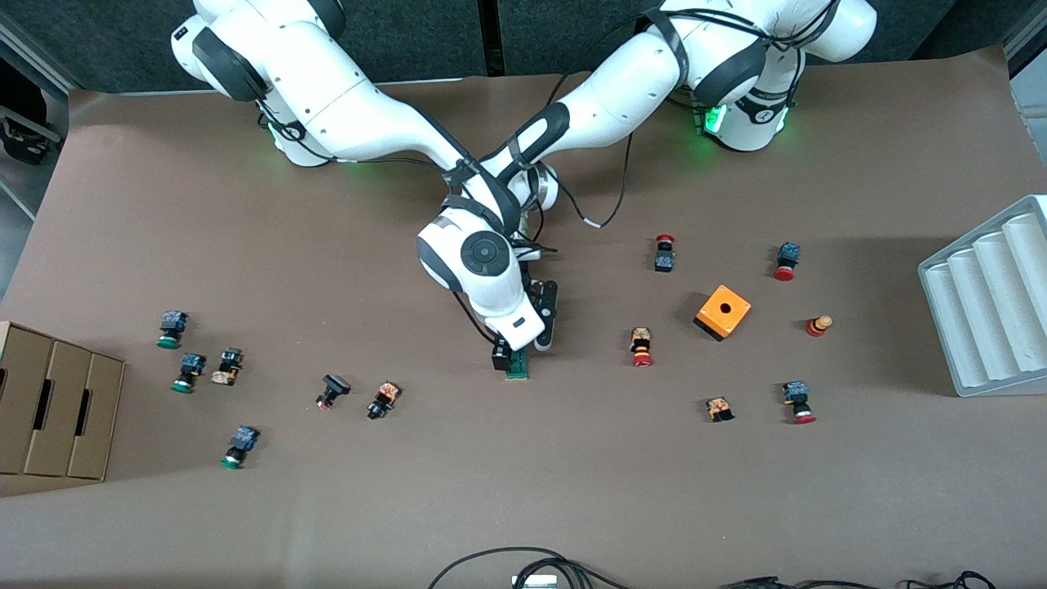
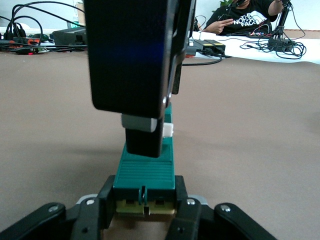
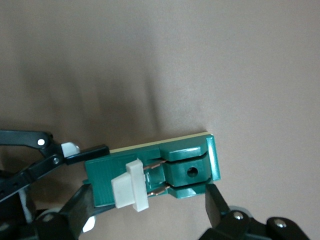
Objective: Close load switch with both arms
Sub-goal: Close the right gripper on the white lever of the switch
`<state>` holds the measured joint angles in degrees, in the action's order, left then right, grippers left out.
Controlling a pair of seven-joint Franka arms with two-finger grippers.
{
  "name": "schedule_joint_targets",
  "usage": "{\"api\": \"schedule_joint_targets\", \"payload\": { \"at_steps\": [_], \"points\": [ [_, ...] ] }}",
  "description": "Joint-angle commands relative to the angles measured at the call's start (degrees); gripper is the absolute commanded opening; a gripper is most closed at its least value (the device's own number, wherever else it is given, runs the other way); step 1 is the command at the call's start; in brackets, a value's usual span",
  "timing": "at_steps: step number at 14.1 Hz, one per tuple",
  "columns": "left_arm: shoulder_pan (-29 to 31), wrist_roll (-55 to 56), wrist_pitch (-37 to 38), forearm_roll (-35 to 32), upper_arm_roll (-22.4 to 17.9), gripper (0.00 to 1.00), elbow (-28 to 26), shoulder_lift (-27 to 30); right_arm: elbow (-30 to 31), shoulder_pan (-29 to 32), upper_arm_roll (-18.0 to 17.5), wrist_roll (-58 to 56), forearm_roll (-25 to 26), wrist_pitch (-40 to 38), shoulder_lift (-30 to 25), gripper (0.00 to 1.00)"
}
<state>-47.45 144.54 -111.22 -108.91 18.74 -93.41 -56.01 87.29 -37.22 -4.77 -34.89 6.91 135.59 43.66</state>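
A brown paper-like sheet covers the table [image 1: 523, 491], faintly creased, with its edge lifting near the front camera where black cables lie. Dark panels back the robots' bases along the top of the front view. The left wrist view looks across the sheet to a cluttered bench with cables and a seated person in a black shirt [image 2: 239, 19].

The load switch [image 1: 517, 365] lies flat on the sheet at about the middle of the table, a narrow green block with a white piece [image 3: 129, 185] standing up from its top. The left gripper [image 2: 145, 207] is clamped tight on one end of the switch, its fingers [image 2: 102, 200] pressed to both sides. The right gripper [image 1: 523, 348] is down over the switch with its jaws spread wide; one finger [image 3: 220, 207] sits just beside the switch's end, and I cannot tell whether it touches.

Small push buttons with green caps [image 1: 169, 329] are scattered toward the right arm's end, red-capped ones [image 1: 642, 347] toward the left arm's end. An orange cube with a hole [image 1: 723, 312] stands among the red ones. A cardboard box [image 1: 57, 405] sits at the right arm's end and a grey ridged tray [image 1: 990, 298] at the left arm's end
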Motion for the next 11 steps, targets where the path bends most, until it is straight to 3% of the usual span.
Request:
{"api": "schedule_joint_targets", "payload": {
  "at_steps": [1, 11],
  "points": [
    [-0.98, 1.62, -0.41, -0.78, -0.64, 0.37, 1.12, -0.95, 0.25, -0.49, 0.47, 0.44, -0.67, 2.57, 0.55, 0.99],
    [-0.98, 1.62, -0.41, -0.78, -0.64, 0.38, 1.21, -0.95, 0.25, -0.4, 0.47, 0.26, -0.49, 3.71, 0.99, 0.99]
  ]
}}
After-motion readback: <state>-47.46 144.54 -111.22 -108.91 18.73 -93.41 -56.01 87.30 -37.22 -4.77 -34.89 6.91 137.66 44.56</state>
